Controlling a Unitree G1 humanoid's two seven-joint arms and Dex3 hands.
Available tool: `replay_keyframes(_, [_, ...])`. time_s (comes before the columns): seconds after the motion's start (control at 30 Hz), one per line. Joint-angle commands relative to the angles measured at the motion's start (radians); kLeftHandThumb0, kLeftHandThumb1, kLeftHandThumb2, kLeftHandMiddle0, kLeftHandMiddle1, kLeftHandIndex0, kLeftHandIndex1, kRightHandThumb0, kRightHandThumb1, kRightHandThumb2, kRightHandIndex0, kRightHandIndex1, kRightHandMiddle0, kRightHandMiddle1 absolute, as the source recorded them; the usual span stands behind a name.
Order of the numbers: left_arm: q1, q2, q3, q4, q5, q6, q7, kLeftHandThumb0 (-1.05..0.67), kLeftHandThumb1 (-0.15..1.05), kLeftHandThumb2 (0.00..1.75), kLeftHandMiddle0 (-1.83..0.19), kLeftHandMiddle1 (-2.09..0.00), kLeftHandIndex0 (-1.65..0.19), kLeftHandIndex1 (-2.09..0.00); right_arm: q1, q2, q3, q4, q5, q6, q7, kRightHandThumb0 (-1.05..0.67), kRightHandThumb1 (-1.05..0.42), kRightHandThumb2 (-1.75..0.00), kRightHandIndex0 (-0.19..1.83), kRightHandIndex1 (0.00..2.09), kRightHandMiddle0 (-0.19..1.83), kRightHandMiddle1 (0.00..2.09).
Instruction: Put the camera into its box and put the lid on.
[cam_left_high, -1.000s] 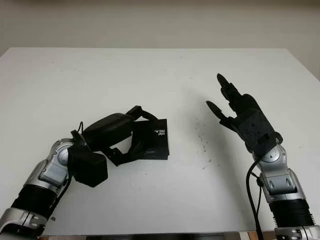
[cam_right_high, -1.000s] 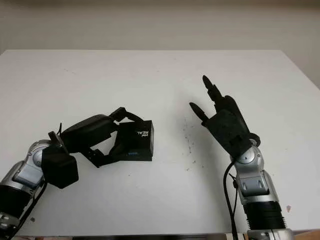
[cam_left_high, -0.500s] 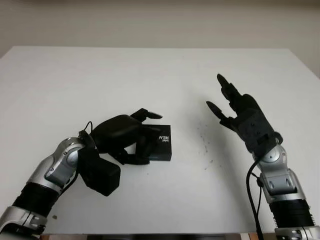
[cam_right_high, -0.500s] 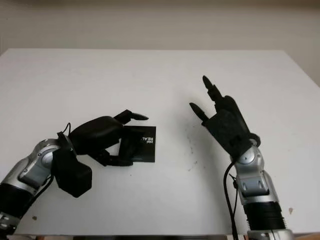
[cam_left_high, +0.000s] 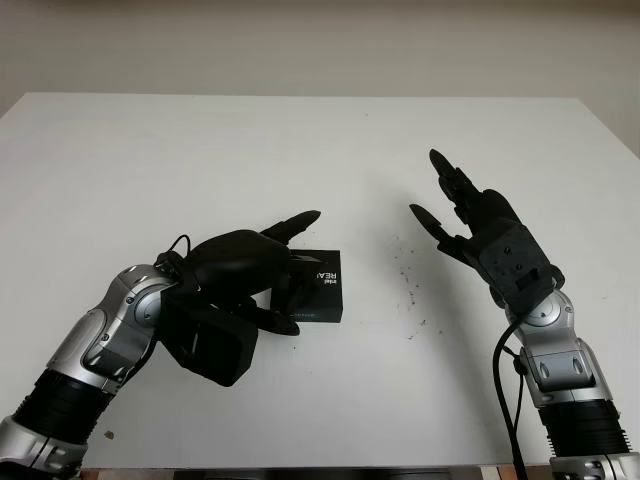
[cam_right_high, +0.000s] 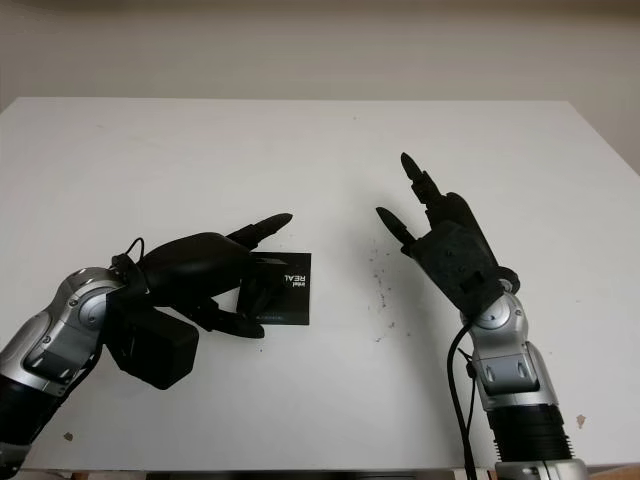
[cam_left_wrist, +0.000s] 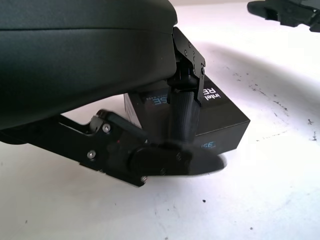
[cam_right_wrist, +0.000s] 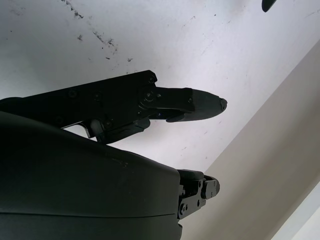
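A closed black box (cam_left_high: 322, 283) printed "intel REAL" lies flat on the white table (cam_left_high: 330, 150), left of centre. My left hand (cam_left_high: 298, 270) hovers over the box's left half. One finger (cam_left_high: 296, 218) stretches out past the box's far edge, and the thumb (cam_left_high: 279, 324) lies along the table by its near side. In the left wrist view a finger (cam_left_wrist: 184, 117) hangs in front of the box (cam_left_wrist: 222, 112) without closing on it. My right hand (cam_left_high: 426, 185) is open and raised above the table to the right, well apart from the box.
Small dark specks (cam_left_high: 406, 276) mark the table between the box and the right hand. The table's far edge (cam_left_high: 300, 96) meets a pale wall. Bare tabletop stretches behind and to the right of the box.
The left hand's fingers have uncurled from around the box and now stretch out over it. The left arm has come forward and the box has shifted slightly right. The right hand has barely moved.
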Motion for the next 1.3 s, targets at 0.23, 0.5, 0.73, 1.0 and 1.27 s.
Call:
replay_keyframes(0.23, [0.015,-0.036,0.139,-0.053,-0.467,0.345,-0.215,-0.77,1.05,0.46,0.19,0.00,0.15,-0.06,0.004,-0.004,-0.006,-0.019,0.020,0.002,0.016,-0.50,-1.05,-0.43,0.07,0.03,0.04,0.04])
replay_keyframes(0.5, [0.022,-0.087,0.306,-0.094,-0.714,0.413,-0.139,-0.84,1.05,0.45,0.08,-0.07,0.01,-0.09,0.000,-0.004,-0.002,0.000,0.032,-0.026,0.021,-0.49,-1.05,-0.43,0.06,0.04,0.03,0.05])
replay_keyframes(0.73, [0.076,-0.170,0.403,-0.095,-0.780,0.382,0.021,-0.82,1.05,0.43,0.12,-0.04,0.06,-0.05,-0.009,0.007,-0.001,0.006,0.043,-0.024,0.022,-0.51,-1.05,-0.43,0.07,0.05,0.03,0.05])
replay_keyframes(1.0, [0.127,-0.298,0.487,-0.023,-0.801,0.296,0.218,-0.78,1.05,0.40,0.18,-0.02,0.17,-0.02,-0.023,0.051,-0.004,-0.002,0.067,-0.003,0.001,-0.55,-1.05,-0.42,0.06,0.04,0.05,0.06])
replay_keyframes(1.27, [0.159,-0.364,0.496,0.118,-0.734,0.136,0.341,-0.73,1.05,0.45,0.19,0.00,0.19,0.00,-0.043,0.093,-0.005,0.010,0.091,-0.020,-0.021,-0.59,-1.05,-0.48,0.03,0.03,0.03,0.05])
